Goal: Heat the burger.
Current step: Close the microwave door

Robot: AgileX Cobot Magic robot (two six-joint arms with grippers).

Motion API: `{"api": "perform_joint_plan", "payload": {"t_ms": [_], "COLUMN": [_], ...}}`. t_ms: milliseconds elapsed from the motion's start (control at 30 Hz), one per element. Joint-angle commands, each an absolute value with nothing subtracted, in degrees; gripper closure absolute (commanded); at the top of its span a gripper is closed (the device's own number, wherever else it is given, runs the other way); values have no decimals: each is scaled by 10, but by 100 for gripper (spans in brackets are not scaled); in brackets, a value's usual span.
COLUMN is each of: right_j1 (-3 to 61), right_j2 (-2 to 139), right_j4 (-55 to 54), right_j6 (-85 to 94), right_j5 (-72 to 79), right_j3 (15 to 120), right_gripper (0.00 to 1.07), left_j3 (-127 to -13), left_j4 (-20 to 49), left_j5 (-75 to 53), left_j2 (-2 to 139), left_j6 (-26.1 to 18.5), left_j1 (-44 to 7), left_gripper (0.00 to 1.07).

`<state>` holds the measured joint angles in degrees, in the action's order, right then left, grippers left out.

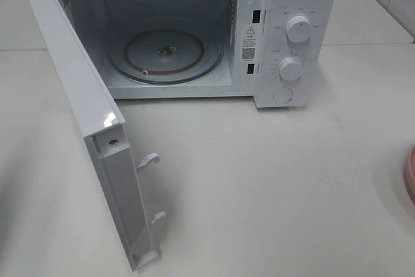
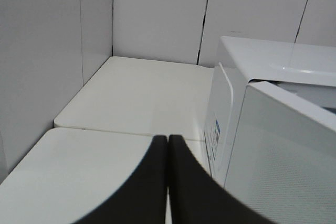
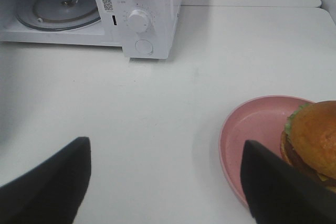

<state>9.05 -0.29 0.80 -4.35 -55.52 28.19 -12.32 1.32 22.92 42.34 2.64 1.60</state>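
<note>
The burger [image 3: 315, 140], with a golden-brown bun and green lettuce, sits on a round pink plate [image 3: 252, 129] in the right wrist view; only the plate's rim [image 1: 410, 174] shows at the right edge of the high view. The white microwave [image 1: 295, 4] stands at the back with its door [image 1: 84, 102] swung wide open and the glass turntable [image 1: 165, 53] bare. My right gripper [image 3: 165, 182] is open, a short way from the plate and holding nothing. My left gripper [image 2: 168, 177] is shut and empty, beside the microwave's left side [image 2: 231, 129]. Neither arm shows in the high view.
The open door juts out toward the table's front left. The microwave has two round knobs [image 1: 297, 29] and a push button [image 1: 283, 95] on its right panel. White table [image 1: 272, 192] all around; grey wall panels [image 2: 157, 14] behind the left side.
</note>
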Motion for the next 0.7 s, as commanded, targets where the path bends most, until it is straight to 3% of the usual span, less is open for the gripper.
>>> {"api": "perform_joint_plan", "payload": {"t_ms": [33, 233, 267, 300, 367, 400, 433, 467, 533, 700], "right_j1": [87, 87, 87, 87, 87, 87, 87, 87, 87, 87], "right_j2": [-17, -17, -17, -17, -17, -17, -17, -17, -17, -17], "right_j4": [7, 7, 7, 7, 7, 7, 7, 7, 7, 7], "right_j6": [-39, -39, -39, -39, -39, -39, -39, -39, -39, -39], "right_j5": [-551, -551, -551, -551, -551, -551, -551, -551, -551, -551], "right_j3": [280, 280, 280, 280, 280, 280, 280, 280, 280, 280], "right_gripper": [32, 32, 32, 32, 32, 32, 32, 32, 32, 32], "left_j3": [-118, -118, -122, -122, -140, -140, -158, -158, -182, -220], "left_j4": [-8, -99, -135, -135, -213, -213, -263, -263, -325, -383], "left_j5": [296, 416, 454, 454, 484, 484, 494, 494, 501, 516], "left_j2": [480, 612, 653, 653, 710, 710, 747, 747, 790, 845], "left_j6": [36, 95, 121, 121, 158, 158, 176, 176, 210, 257], "left_j1": [17, 17, 17, 17, 17, 17, 17, 17, 17, 9], "left_gripper": [107, 107, 107, 107, 107, 107, 107, 107, 107, 107]}}
